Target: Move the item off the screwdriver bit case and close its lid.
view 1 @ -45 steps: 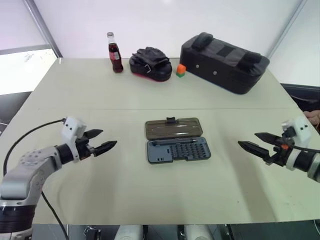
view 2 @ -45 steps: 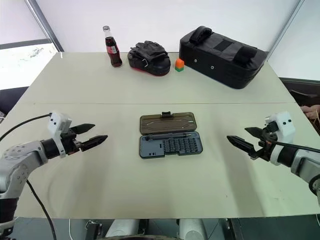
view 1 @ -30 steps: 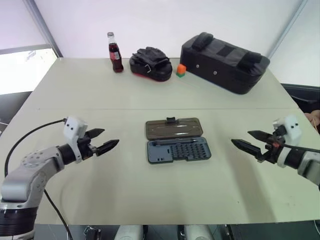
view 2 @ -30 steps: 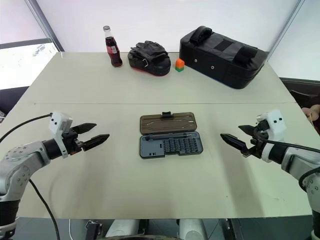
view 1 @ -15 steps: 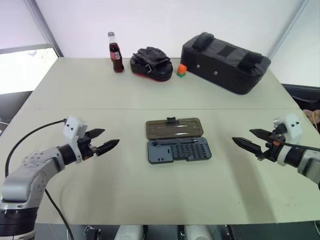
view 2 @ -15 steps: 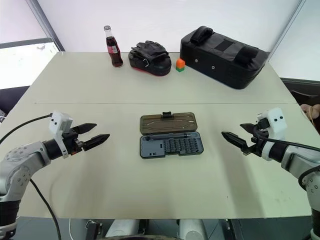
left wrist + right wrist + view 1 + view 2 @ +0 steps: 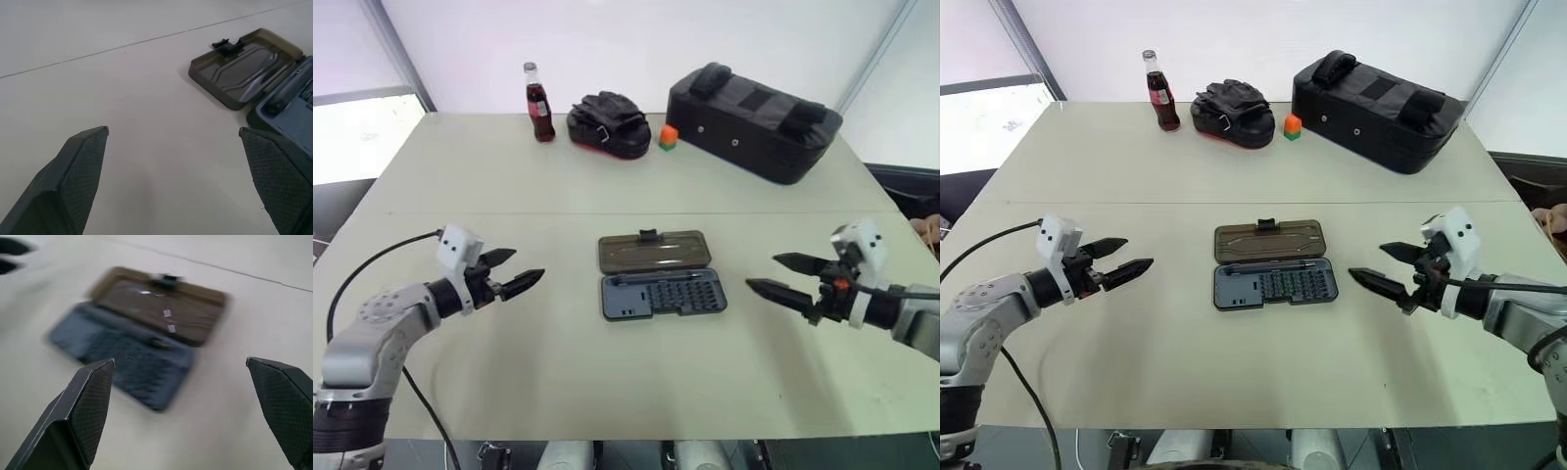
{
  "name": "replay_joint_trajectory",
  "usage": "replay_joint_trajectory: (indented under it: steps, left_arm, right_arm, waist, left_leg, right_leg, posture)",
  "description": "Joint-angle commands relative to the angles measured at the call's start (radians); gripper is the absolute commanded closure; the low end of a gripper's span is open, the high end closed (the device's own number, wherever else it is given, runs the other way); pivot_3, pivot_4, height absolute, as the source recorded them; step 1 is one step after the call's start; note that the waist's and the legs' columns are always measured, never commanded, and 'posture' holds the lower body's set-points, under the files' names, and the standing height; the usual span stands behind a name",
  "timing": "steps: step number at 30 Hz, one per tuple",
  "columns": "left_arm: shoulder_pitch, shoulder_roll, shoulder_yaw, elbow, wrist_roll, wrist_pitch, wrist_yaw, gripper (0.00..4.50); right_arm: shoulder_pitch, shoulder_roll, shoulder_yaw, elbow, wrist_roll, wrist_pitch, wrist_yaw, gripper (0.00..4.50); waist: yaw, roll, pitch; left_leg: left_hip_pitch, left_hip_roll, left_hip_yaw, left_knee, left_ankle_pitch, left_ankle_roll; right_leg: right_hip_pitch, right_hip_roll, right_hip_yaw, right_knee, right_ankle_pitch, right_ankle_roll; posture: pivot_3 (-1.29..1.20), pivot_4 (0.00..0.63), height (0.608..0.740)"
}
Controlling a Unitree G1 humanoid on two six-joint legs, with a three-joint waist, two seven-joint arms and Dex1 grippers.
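Observation:
The screwdriver bit case (image 7: 658, 275) lies open in the middle of the table. Its brown see-through lid (image 7: 654, 251) is folded flat behind the blue-grey base (image 7: 663, 295), which holds rows of bits. I see nothing resting on top of it. My left gripper (image 7: 524, 269) hovers open to the case's left, a short way off, fingers pointing at it. My right gripper (image 7: 762, 272) is open just right of the base and close to it. The right wrist view has the case (image 7: 142, 323) between that gripper's spread fingers (image 7: 88, 401). The left wrist view catches the lid (image 7: 244, 68) beyond its own fingers (image 7: 83, 171).
Along the table's far side stand a cola bottle (image 7: 538, 103), a black padded glove (image 7: 608, 124), a small orange and green cube (image 7: 668, 137) and a long black bag (image 7: 754, 121). A black cable (image 7: 372, 264) trails from my left arm.
My right gripper has moved left, closer to the case, still open. The left gripper has hardly shifted.

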State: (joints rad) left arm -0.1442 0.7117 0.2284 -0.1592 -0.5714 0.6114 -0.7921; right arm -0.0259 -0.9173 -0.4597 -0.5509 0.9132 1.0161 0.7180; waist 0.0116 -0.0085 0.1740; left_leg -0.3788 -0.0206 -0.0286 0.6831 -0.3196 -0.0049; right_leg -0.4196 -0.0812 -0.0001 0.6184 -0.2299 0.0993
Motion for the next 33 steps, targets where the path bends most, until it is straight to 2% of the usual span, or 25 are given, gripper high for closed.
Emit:
replay_joint_trajectory:
  steps: [1, 6, 10, 14, 17, 23, 33]
  left_arm:
    - [-0.094, 0.031, -0.038, 0.084, 0.053, -0.079, -0.070, 0.03]
    - [-0.416, -0.011, -0.206, 0.422, 0.181, -0.244, -0.258, 0.03]
    - [-0.694, -0.129, -0.331, 0.794, 0.309, -0.439, -0.402, 0.03]
    - [-0.881, -0.249, -0.396, 1.117, 0.419, -0.609, -0.457, 0.03]
    - [-0.977, -0.319, -0.421, 1.293, 0.492, -0.689, -0.446, 0.03]
    - [-1.077, -0.397, -0.427, 1.453, 0.598, -0.745, -0.377, 0.03]
    - [-1.079, -0.438, -0.498, 1.511, 0.790, -0.730, -0.342, 0.03]
  right_arm:
    - [-0.023, -0.034, -0.001, -0.086, 0.070, 0.015, 0.017, 0.01]
    - [-0.080, -0.027, 0.035, -0.071, 0.060, -0.001, -0.014, 0.01]
    - [-0.108, -0.009, 0.084, -0.053, 0.026, -0.025, -0.035, 0.01]
    - [-0.097, 0.021, 0.096, -0.068, 0.013, -0.044, -0.071, 0.01]
    - [-0.075, 0.052, 0.095, -0.096, 0.011, -0.053, -0.111, 0.01]
    - [-0.019, 0.114, 0.082, -0.161, 0.023, -0.060, -0.198, 0.01]
    - [0.051, 0.168, 0.054, -0.232, 0.036, -0.079, -0.301, 0.01]
  waist:
    - [0.003, 0.000, 0.000]
    - [0.007, -0.002, 0.001]
    - [0.002, -0.002, 0.000]
    - [-0.003, -0.003, 0.000]
    - [-0.001, -0.003, 0.001]
    - [0.001, -0.003, 0.001]
    - [0.001, -0.004, 0.000]
  left_leg:
    - [0.000, 0.000, 0.000, 0.000, 0.000, 0.000]
    - [-0.001, -0.002, 0.000, 0.001, 0.000, 0.000]
    - [-0.002, -0.006, 0.000, 0.001, 0.000, 0.000]
    - [-0.009, -0.006, 0.001, 0.001, -0.001, 0.002]
    - [-0.012, -0.006, 0.001, 0.001, -0.002, 0.004]
    - [-0.013, -0.006, 0.000, 0.002, -0.002, 0.004]
    - [-0.012, -0.006, -0.001, 0.002, -0.002, 0.004]
  right_leg:
    - [0.000, 0.000, 0.000, 0.000, 0.000, 0.000]
    - [0.001, 0.000, -0.001, -0.002, 0.000, 0.000]
    - [0.002, -0.001, -0.001, -0.003, 0.002, 0.003]
    - [-0.006, 0.000, -0.001, -0.004, 0.003, 0.005]
    - [-0.009, 0.000, -0.002, -0.004, 0.003, 0.006]
    - [-0.009, 0.000, -0.002, -0.003, 0.003, 0.006]
    - [-0.009, 0.000, -0.002, -0.002, 0.003, 0.007]
  posture:
    - [0.00, 0.150, 0.740]
    - [0.00, 0.150, 0.740]
    - [0.00, 0.150, 0.740]
    - [0.00, 0.150, 0.740]
    - [0.00, 0.150, 0.740]
    - [0.00, 0.150, 0.740]
    - [0.00, 0.150, 0.740]
